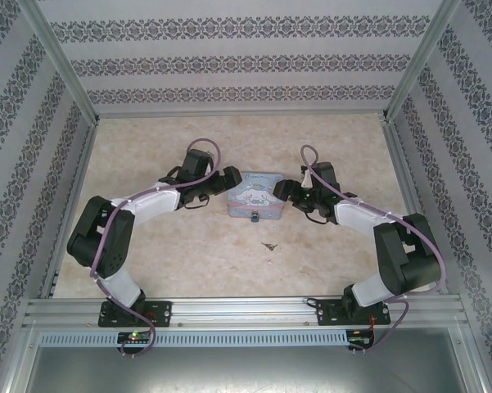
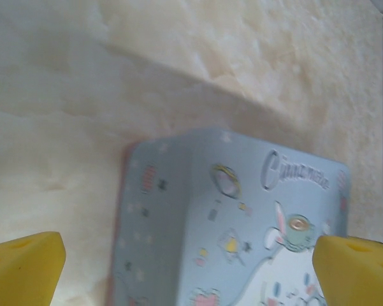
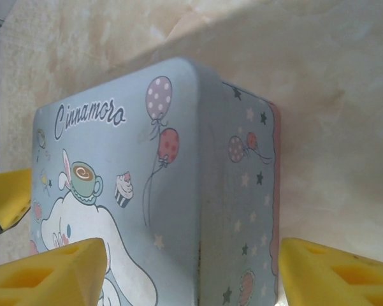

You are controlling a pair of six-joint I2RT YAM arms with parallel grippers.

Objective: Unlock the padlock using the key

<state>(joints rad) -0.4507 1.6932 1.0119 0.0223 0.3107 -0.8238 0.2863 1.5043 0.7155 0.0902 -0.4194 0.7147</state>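
Top external view, straight to the middle of the table (image 1: 147, 262): tin (image 1: 258, 195) lying flat, padlock (image 1: 253, 218) tiny and teal at its near edge, right up against the front wall. Key (image 1: 270, 245) loose on the table, near the padlock but apart from it, on the nearer side and a touch to the right. Left gripper (image 1: 227, 185) at the tin's left end, right gripper (image 1: 285, 193) at its right end. Over to the left wrist view: left gripper (image 2: 191, 271) spread as wide as can be, yellow pads (image 2: 25, 268) out at the bottom corners, tin (image 2: 242, 210) below and between them, nothing held. Right wrist view now: right gripper (image 3: 191, 274) parted as well, straddling one end of the tin (image 3: 146, 159); touching it or just clear, impossible to call from this angle. Now the key, by judgement: thin, stiff, light, probably slippery, and flat on the surface, so awkward to pinch with fat pads; best taken by the broad head end, leaving the slim end free for the lock. Too small here for telling head from tip. Padlock likely hard and light, free to swing where hanging, so apt to twist away unless steadied by its body. Tin smooth and light-looking, apt to slide unless braced from both ends.
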